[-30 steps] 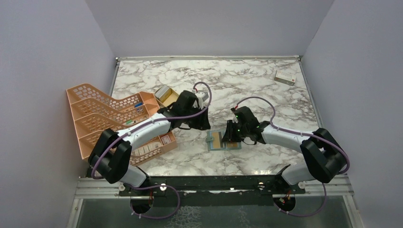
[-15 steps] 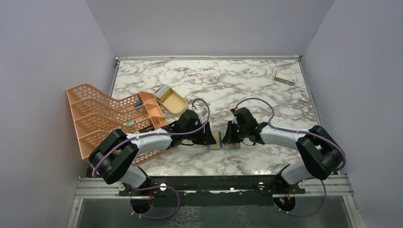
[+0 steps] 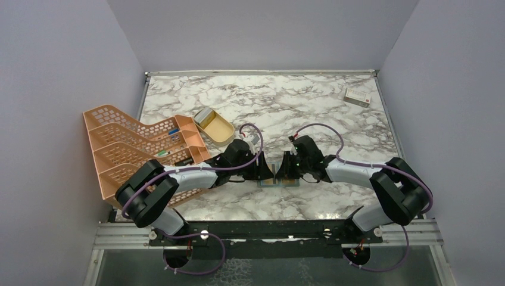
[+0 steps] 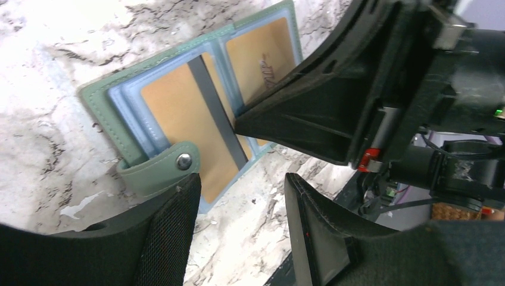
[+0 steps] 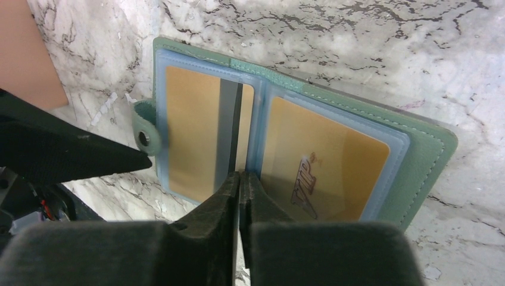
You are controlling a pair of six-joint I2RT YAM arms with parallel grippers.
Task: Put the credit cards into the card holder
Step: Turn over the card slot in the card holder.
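Note:
The card holder (image 5: 426, 155) lies open on the marble table, grey-green border, pale blue pockets. One tan credit card (image 5: 190, 131) with a dark stripe sits in its left pocket. A second card (image 5: 333, 155), printed VIP, sits in the right pocket. My right gripper (image 5: 239, 174) is shut, its tips resting at the holder's middle fold, nothing visible between them. My left gripper (image 4: 241, 196) is open beside the snap tab (image 4: 158, 170), with part of the holder and bare table showing between its fingers. In the top view both grippers meet over the holder (image 3: 278, 181) and hide most of it.
An orange mesh desk rack (image 3: 128, 143) stands at the left with small items in it. A gold oval tin (image 3: 215, 126) lies open just behind the left arm. A white box (image 3: 357, 96) sits at the far right corner. Walls close in three sides.
My left arm swung from beside the tin down to the holder's left edge, its gripper opening wider. The right gripper stayed at the holder.

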